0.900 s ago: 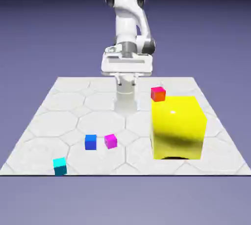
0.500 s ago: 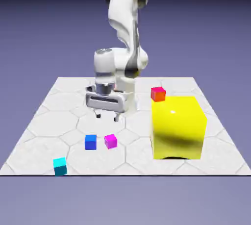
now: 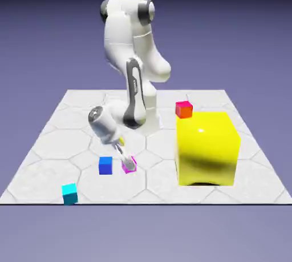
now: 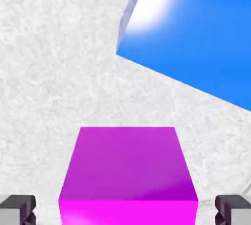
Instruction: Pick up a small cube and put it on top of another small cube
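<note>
One gripper (image 4: pixel 125 211), two finger tips, spread apart, with one magenta cube (image 4: pixel 128 170) between them; a gap of bare table shows on either side of it in the hand view. One white arm (image 3: pixel 135 84), bent down over that cube, its hand covering part of it in the exterior view.

Small cubes, four in all: one magenta, on the table (image 3: pixel 171 193); one blue cube (image 3: pixel 105 165), just beside it toward the exterior view's left (large in the hand view, at the upper right, a white glare on it); one cyan cube (image 3: pixel 69 194), near the table's front edge, farther to the left; one red cube (image 3: pixel 183 109), seen at the upper left corner of the yellow block, whether on it or behind it I cannot tell.

Large blocks, one: yellow block (image 3: pixel 206 149), at the exterior view's right, well apart from the gripper.
</note>
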`<state>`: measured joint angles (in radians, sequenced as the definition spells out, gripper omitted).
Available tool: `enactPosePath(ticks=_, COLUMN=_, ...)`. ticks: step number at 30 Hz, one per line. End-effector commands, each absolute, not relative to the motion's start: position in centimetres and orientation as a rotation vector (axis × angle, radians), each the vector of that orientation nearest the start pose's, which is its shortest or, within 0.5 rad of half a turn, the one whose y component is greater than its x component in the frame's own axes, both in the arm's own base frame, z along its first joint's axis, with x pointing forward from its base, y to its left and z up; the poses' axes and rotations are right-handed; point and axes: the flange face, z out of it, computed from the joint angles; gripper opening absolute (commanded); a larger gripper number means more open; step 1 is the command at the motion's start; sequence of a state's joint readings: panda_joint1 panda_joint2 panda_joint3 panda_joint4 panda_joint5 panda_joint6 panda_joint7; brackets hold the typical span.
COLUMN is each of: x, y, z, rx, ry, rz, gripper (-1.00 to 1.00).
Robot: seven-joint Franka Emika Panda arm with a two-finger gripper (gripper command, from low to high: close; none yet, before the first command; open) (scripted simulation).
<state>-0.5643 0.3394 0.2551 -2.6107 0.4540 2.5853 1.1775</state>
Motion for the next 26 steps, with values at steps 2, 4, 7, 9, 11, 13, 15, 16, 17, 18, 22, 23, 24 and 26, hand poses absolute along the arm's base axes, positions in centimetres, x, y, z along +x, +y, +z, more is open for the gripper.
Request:
enactPosePath(ticks=2, x=36.8, y=-11.5, z=12.7, rx=-1.720, ry=2.449, rz=0.661, gripper=-1.00)
enactPosePath(ticks=4, x=37.2, y=-12.3, z=15.2, rx=-1.720, ry=2.448, rz=0.661, gripper=-1.00)
enactPosePath(ticks=7, x=37.3, y=-14.3, z=18.6, rx=-1.619, ry=2.505, rz=0.649, gripper=-1.00)
enactPosePath(ticks=9, x=36.6, y=-17.5, z=20.3, rx=-1.353, ry=2.621, rz=0.620, gripper=-1.00)
enactPosePath(ticks=11, x=35.7, y=-20.7, z=22.0, rx=-1.082, ry=2.706, rz=0.592, gripper=-1.00)
enactPosePath(ticks=13, x=34.5, y=-23.5, z=23.6, rx=-0.825, ry=2.757, rz=0.568, gripper=-1.00)
enactPosePath(ticks=15, x=34.7, y=-23.1, z=22.2, rx=-0.825, ry=2.755, rz=0.568, gripper=-1.00)
enactPosePath(ticks=16, x=34.8, y=-22.7, z=20.9, rx=-0.825, ry=2.754, rz=0.568, gripper=-1.00)
enactPosePath(ticks=17, x=34.9, y=-22.3, z=19.5, rx=-0.825, ry=2.754, rz=0.568, gripper=-1.00)
enactPosePath(ticks=18, x=35.0, y=-21.8, z=18.2, rx=-0.825, ry=2.755, rz=0.568, gripper=-1.00)
enactPosePath(ticks=22, x=35.0, y=-21.9, z=18.4, rx=-0.825, ry=2.755, rz=0.568, gripper=1.00)
enactPosePath(ticks=23, x=34.9, y=-22.4, z=19.8, rx=-0.825, ry=2.754, rz=0.568, gripper=1.00)
enactPosePath(ticks=24, x=34.8, y=-22.8, z=21.1, rx=-0.825, ry=2.754, rz=0.568, gripper=1.00)
enactPosePath(ticks=26, x=34.5, y=-23.5, z=23.6, rx=-0.825, ry=2.757, rz=0.568, gripper=1.00)
